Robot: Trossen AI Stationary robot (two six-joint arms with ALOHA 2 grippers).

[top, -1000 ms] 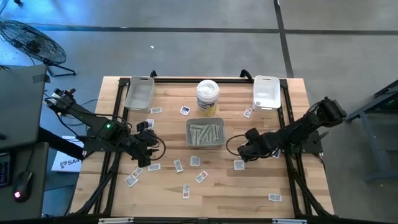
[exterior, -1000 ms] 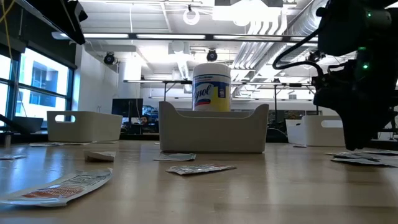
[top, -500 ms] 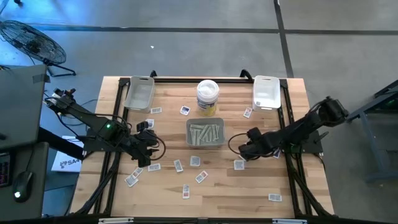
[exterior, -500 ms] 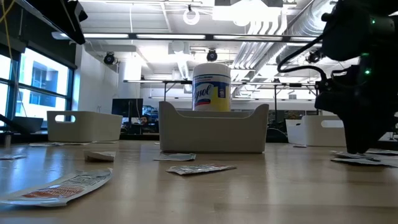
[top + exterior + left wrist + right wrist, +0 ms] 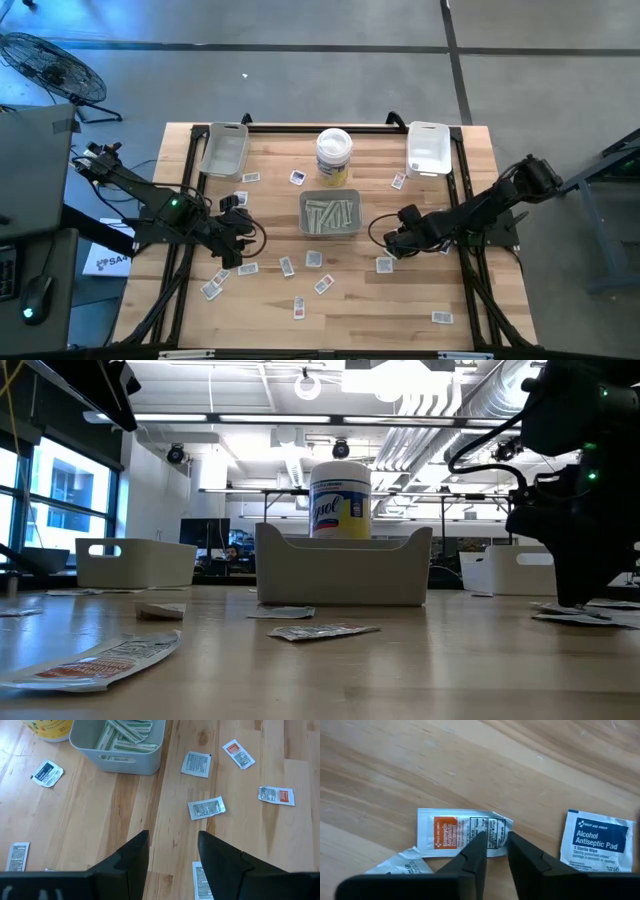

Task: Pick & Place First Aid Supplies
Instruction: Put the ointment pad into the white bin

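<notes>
Small flat packets (image 5: 313, 259) lie scattered on the wooden table, and long pale strips fill the grey tray (image 5: 304, 215) in the middle. My right gripper (image 5: 495, 837) points down at the table's right side (image 5: 393, 245), its fingers a narrow gap apart over a white packet with an orange label (image 5: 445, 832). An alcohol pad (image 5: 595, 842) lies flat beside that packet. My left gripper (image 5: 172, 837) hangs open above the table's left side (image 5: 243, 225), with nothing between its fingers. My right gripper comes from above, and its fingertips (image 5: 481, 842) stand on the black-printed half (image 5: 492, 827) of the orange-label packet, near one long edge, with a narrow strip of it showing between them. The packet lies flat on the table. It is not pinched yet.
A white tub with a yellow label (image 5: 334, 152) stands behind the grey tray. A white tray (image 5: 224, 150) stands at the far left and another at the far right. More packets lie near the front edge (image 5: 299, 308) and at the front right (image 5: 442, 317).
</notes>
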